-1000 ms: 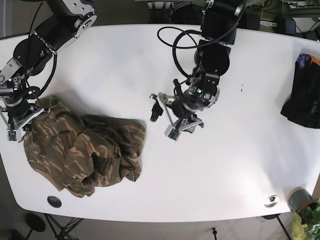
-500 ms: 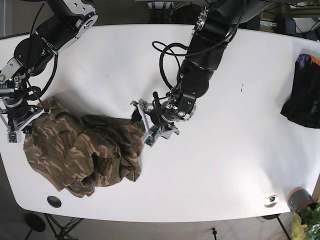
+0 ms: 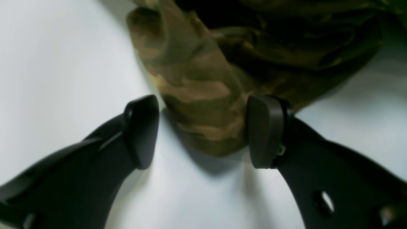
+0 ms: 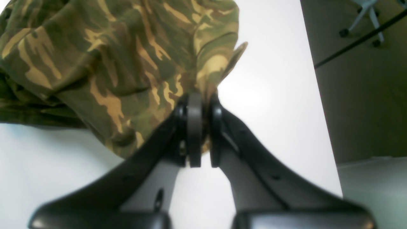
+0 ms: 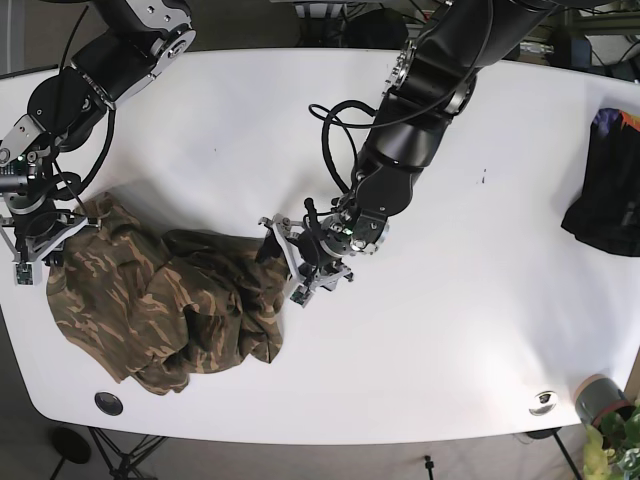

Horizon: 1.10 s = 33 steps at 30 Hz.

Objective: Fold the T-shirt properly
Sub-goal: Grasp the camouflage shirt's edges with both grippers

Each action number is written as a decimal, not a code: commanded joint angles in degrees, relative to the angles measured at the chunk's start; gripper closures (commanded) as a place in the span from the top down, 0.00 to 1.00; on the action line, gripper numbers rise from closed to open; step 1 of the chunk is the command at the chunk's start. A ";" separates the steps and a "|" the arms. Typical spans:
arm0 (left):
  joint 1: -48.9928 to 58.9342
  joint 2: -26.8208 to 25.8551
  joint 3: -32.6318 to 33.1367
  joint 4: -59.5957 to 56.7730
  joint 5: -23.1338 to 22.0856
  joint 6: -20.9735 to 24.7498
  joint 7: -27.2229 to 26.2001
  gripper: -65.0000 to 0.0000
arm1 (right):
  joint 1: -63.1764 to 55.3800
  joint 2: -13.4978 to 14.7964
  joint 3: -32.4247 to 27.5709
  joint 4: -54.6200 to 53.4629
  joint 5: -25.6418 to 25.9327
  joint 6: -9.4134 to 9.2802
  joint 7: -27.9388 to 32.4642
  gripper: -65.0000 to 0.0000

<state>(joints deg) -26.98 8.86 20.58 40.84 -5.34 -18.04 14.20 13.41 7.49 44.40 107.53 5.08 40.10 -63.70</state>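
The camouflage T-shirt lies crumpled on the left of the white table. My left gripper is open at the shirt's right edge. In the left wrist view a fold of the shirt sits between its two fingers. My right gripper is shut on the shirt's far left corner. In the right wrist view the cloth is pinched between the shut fingers.
A dark folded garment lies at the table's right edge. A grey cup and a small round object sit near the front right corner. The left table edge runs close beside my right gripper.
My left arm has swung left from the table's middle to the shirt's right edge, its open fingers now around a fold. My right gripper has stayed shut on the left corner.
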 commanded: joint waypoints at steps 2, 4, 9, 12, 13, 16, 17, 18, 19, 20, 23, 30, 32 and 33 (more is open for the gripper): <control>-1.02 0.14 0.04 -1.15 -2.44 0.59 -0.53 0.61 | 1.14 1.00 -0.05 0.91 0.76 -0.10 1.15 0.03; -1.11 0.14 0.12 -1.15 -3.14 0.86 -0.53 0.60 | 1.14 1.00 -0.05 0.91 0.76 -0.10 1.15 0.03; -1.11 0.14 4.26 -1.06 -3.40 0.86 -0.88 0.37 | 1.14 0.91 -0.05 1.09 0.76 -0.10 1.15 0.03; -1.19 0.14 5.49 -1.06 -3.40 0.86 -0.88 0.10 | 1.14 0.91 -0.05 1.09 0.76 -0.10 1.15 0.03; -1.19 0.14 5.49 -1.06 -3.32 0.86 -0.88 0.05 | 1.14 0.91 -0.05 1.09 0.76 -0.10 1.15 0.03; -1.19 0.14 5.49 -0.53 -3.32 1.38 -0.88 0.04 | 1.23 0.91 -0.05 1.00 0.76 -0.10 1.15 0.03; -1.19 0.14 5.49 -0.53 -3.32 1.91 -0.88 0.04 | 1.23 0.82 -0.14 1.09 0.76 -0.10 1.15 0.03; -1.28 0.14 5.49 -0.44 -3.32 3.05 -0.88 0.04 | 1.23 0.47 -0.14 1.09 0.76 -0.10 1.15 0.03; -1.28 0.14 5.40 -0.44 -3.32 4.37 -0.88 0.04 | 1.23 0.03 -0.14 1.09 0.76 -0.10 1.15 0.03; -1.37 0.14 5.31 -0.36 -3.32 5.43 -0.88 0.04 | 1.32 -0.23 -0.23 1.18 0.76 -0.10 1.15 0.03; -1.37 0.14 4.96 2.28 -3.32 6.92 -0.61 0.04 | 1.32 -0.23 -0.23 3.02 0.76 -0.10 1.15 0.03; -1.02 -4.60 -2.60 12.22 -3.32 6.92 3.43 0.04 | 2.81 0.29 -3.57 4.96 0.15 -0.10 1.15 0.03; -1.02 -5.74 -5.59 14.33 -3.32 6.57 4.92 0.04 | 3.69 1.00 -3.83 4.96 0.15 -0.10 1.15 0.03; -0.93 -6.53 -7.44 15.73 -3.32 6.57 5.54 0.04 | 4.66 1.17 -4.27 4.87 0.15 -0.10 1.15 0.03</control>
<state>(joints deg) -26.17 3.01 14.31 53.39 -8.49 -11.75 20.21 15.90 7.16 40.27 111.33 5.13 40.27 -64.14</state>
